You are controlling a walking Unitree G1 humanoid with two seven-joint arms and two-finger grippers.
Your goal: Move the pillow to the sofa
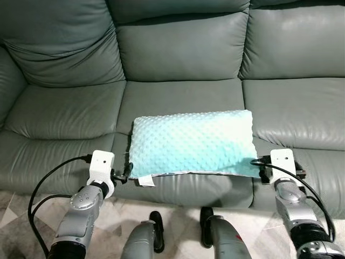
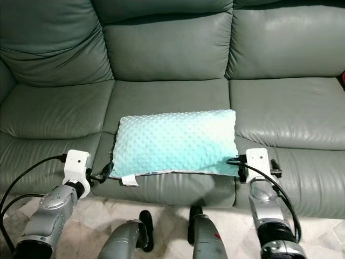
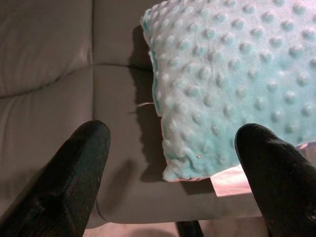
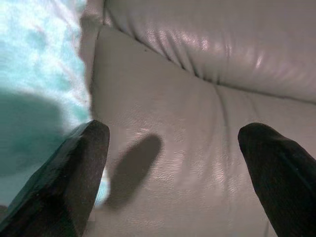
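Left gripper (image 1: 119,176): at the front edge of the sofa (image 1: 64,116), just beside the pillow's near-left corner; fingers (image 3: 69,173) spread wide, holding nothing, with that corner lying between them in the left wrist view but no contact visible. Pillow (image 1: 191,143): mint-green, dotted plush, lying flat on the middle seat cushion, near edge close to the cushion's front lip; a small white tag (image 1: 145,181) hangs at its near-left corner. Long axis runs left to right across the robot's front, so each short end faces one gripper. Right gripper (image 1: 262,171): just beside the pillow's near-right corner, fingers (image 4: 74,173) likewise spread and empty; the right wrist view has the pillow edge to one side of the gap and bare seat leather between the fingers. Judgement: the pillow appears already placed on the sofa, so the task looks essentially complete; both grippers stand about equally near, one per end, and any coming move is likely the right gripper moving in to close on the pillow's near-right corner.
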